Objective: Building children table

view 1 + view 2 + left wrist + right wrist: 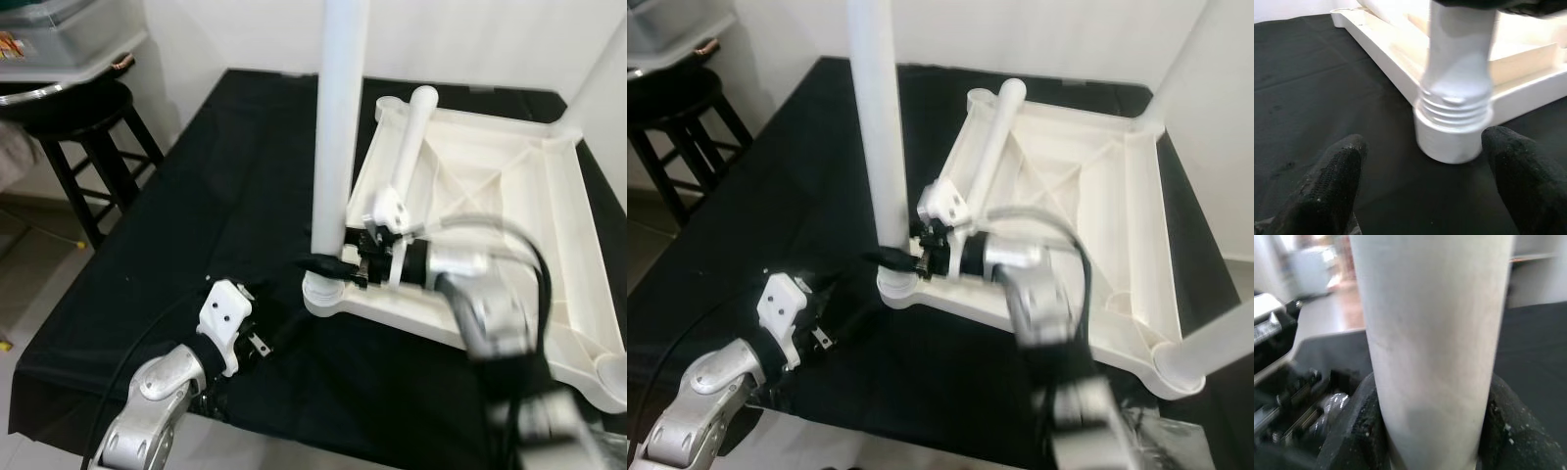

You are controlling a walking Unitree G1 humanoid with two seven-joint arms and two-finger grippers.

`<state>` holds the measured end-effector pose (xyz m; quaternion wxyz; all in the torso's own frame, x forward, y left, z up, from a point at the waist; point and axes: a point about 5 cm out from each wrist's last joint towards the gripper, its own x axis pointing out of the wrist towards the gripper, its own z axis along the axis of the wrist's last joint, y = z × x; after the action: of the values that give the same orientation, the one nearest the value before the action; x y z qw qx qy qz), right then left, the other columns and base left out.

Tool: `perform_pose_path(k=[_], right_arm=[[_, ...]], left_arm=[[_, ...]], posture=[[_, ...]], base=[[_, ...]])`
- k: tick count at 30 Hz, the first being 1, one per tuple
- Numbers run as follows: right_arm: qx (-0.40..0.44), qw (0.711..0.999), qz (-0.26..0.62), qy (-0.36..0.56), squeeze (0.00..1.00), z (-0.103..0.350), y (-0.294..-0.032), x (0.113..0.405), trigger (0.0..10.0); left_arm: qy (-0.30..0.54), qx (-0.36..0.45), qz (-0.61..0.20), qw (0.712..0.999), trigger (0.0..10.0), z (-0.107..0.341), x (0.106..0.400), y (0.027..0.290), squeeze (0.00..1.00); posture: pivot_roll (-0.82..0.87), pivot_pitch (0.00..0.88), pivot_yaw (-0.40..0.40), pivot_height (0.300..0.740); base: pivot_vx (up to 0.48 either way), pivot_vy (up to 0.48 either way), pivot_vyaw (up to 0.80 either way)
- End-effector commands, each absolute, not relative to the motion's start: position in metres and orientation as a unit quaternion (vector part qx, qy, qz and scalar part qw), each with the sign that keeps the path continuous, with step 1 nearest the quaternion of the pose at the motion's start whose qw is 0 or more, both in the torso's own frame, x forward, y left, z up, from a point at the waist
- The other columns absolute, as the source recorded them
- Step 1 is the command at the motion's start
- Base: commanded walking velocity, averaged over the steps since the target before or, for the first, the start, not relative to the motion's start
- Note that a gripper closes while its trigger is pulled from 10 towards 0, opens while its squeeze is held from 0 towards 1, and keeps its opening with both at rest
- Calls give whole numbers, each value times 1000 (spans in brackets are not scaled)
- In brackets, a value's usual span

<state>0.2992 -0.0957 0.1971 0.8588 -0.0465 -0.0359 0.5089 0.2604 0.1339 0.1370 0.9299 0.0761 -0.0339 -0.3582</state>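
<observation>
Right gripper [325,264] reaching across from the right, black fingers [1359,431] clamped on the upright white leg [333,137]. Left gripper [1422,181] low near the front edge, fingers spread apart.

Upright leg [338,117] cut off at top; right arm [490,323] seemingly motion-blurred

Setting: home interior | evidence: black wooden stool [86,137], tiled floor [29,264], black cloth-covered table [196,215], white walls [245,29]
</observation>
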Motion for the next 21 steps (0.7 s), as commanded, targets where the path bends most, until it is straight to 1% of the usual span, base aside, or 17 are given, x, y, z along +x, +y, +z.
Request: perform_pose_path(k=[1,2,3,4,5,6,8,11,12,14,15,19,20,21], right_arm=[[-27,851,522,51,0,164,-77,284,0],[-20,888,452,83,0,152,-71,279,0],[-33,930,346,116,0,142,-75,279,0],[-71,954,260,131,0,138,-85,279,0],[-71,954,260,131,0,138,-85,279,0],[-93,963,222,120,0,143,-93,280,0],[-106,966,213,105,0,148,-96,281,0],[-63,969,215,104,0,151,-100,284,0],[-69,969,207,112,0,148,-103,289,4510],[-77,971,195,117,0,147,-106,289,4510],[-86,971,194,113,0,150,-110,294,10000],[-93,971,189,109,0,153,-112,297,10000],[-94,971,198,93,188,162,-117,304,10000],[-94,971,198,93,188,162,-117,304,10000]], left_arm=[[-31,79,-361,929,10000,137,257,137,0],[-34,84,-360,928,10000,138,256,138,0],[-36,88,-360,928,10000,138,254,140,0],[-37,92,-361,927,10000,138,251,141,0],[-37,92,-361,927,10000,138,251,141,0],[-35,91,-367,925,10000,138,246,141,0],[-33,89,-371,924,10000,137,243,142,0],[-24,86,-386,918,10000,133,234,140,0],[-22,84,-390,917,10000,132,229,139,0],[-20,83,-393,916,10000,132,226,138,0],[-19,76,-391,917,10000,132,224,138,0],[-19,72,-389,918,10000,132,222,138,0],[-19,67,-388,919,10000,132,222,138,0],[-19,67,-388,919,10000,132,222,138,0]], posture=[[-20,220,30,740],[-25,219,29,740],[-29,222,24,740],[-29,222,24,740],[-29,222,24,740],[-34,222,23,740],[-36,221,27,740],[-39,212,29,740],[-22,211,27,740],[-22,211,27,740],[-17,210,29,740],[-17,210,29,740],[-17,211,29,740],[-17,211,29,740]], base=[[0,0,0],[0,0,0],[0,0,0],[0,0,0],[0,0,0],[0,0,0],[0,0,0],[0,0,0],[0,0,0],[0,0,0],[0,0,0],[0,0,0],[0,0,0],[0,0,0]])
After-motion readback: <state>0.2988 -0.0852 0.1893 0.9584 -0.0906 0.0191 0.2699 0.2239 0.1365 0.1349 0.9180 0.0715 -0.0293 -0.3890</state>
